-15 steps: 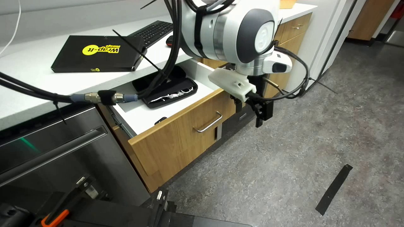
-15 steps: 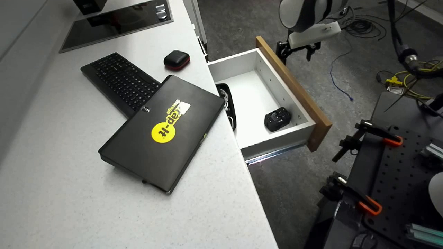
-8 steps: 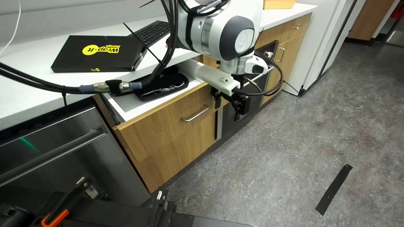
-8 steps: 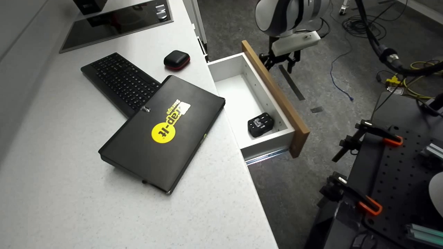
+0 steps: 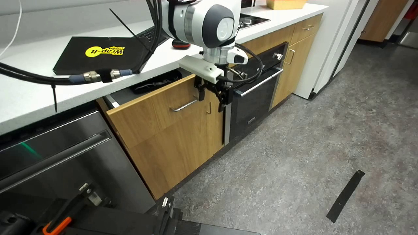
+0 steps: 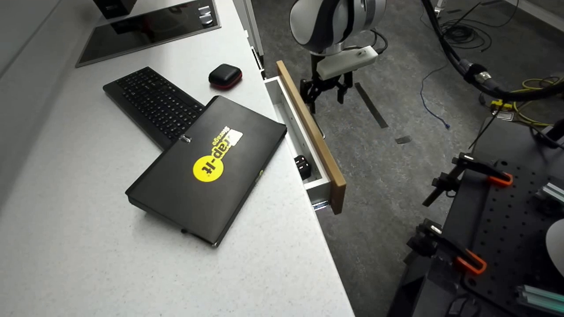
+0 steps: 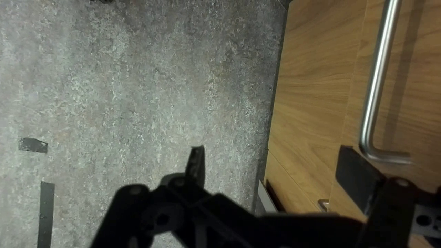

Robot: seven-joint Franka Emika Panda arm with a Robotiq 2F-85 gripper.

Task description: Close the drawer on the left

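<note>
Black jaws are gaping wide on the gripper (image 7: 272, 151), one finger (image 7: 358, 179) sitting just beside the silver handle (image 7: 378, 72), contact being unclear; the drawer (image 5: 148, 116) is standing partly open under the white counter (image 6: 273, 246).

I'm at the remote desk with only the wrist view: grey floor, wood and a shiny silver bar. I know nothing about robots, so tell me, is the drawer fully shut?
Observer: No. In both exterior views the drawer stands partly out from under the counter.
Visitor: Oh! Is anything in there?
Observer: Yes. In an exterior view a black object lies inside, partly hidden by the counter.
Visitor: And what's up on top? I see none of that.
Observer: Among other things, a flat black box marked "Wrap-It".
</note>
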